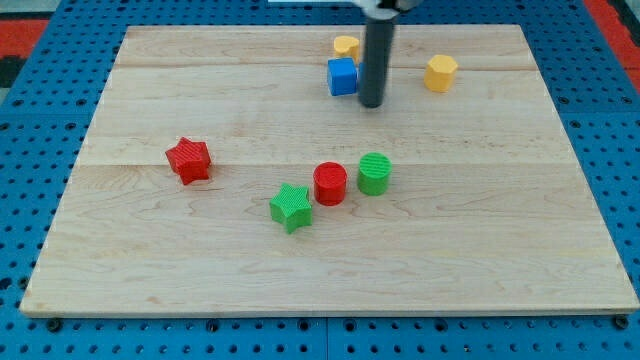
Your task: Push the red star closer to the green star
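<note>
The red star lies at the view's left on the wooden board. The green star lies below the board's centre, to the right of and below the red star, well apart from it. My tip is near the view's top, right beside the blue cube, far above and to the right of both stars. It touches neither star.
A red cylinder sits just right of and above the green star, with a green cylinder beside it. A yellow block lies above the blue cube. A yellow hexagon lies at the top right.
</note>
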